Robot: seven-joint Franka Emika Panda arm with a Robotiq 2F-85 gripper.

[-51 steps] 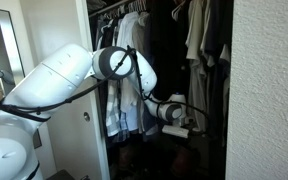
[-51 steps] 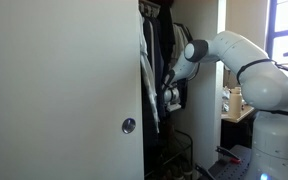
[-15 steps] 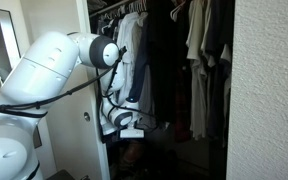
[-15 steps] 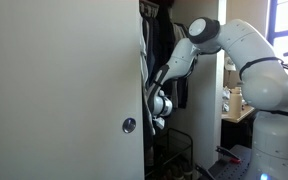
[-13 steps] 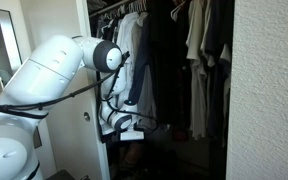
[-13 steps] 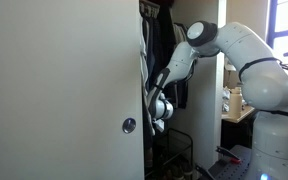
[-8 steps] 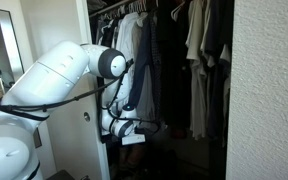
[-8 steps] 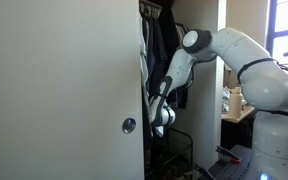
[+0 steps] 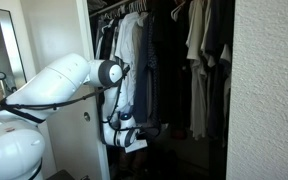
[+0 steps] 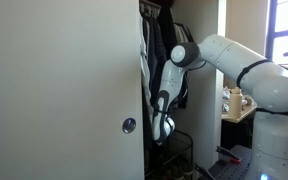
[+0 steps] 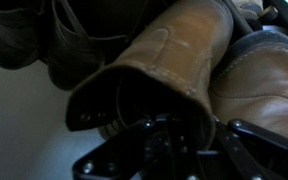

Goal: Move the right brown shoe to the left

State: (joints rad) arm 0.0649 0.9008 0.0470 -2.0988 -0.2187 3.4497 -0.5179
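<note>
In the wrist view a tan brown shoe point(image 11: 169, 55) fills the middle, its dark opening turned toward me. My gripper point(image 11: 184, 135) is dark at the bottom edge, and its fingers look closed on the shoe's collar wall. A second brown shoe point(image 11: 269, 80) lies right against it on the right. In both exterior views the gripper point(image 9: 125, 134) point(image 10: 162, 128) is low inside the closet by the door frame, with a brown shape point(image 9: 135, 146) just under it.
A dark boot point(image 11: 39, 40) sits to the left of the held shoe. Hanging clothes point(image 9: 199, 60) fill the closet above. The white door frame point(image 9: 92, 120) stands right beside the arm. A large white door point(image 10: 64, 90) blocks much of one exterior view.
The arm has swung from deeper in the closet toward the door-frame side and moved downward. Over the last second the gripper dropped lower toward the floor.
</note>
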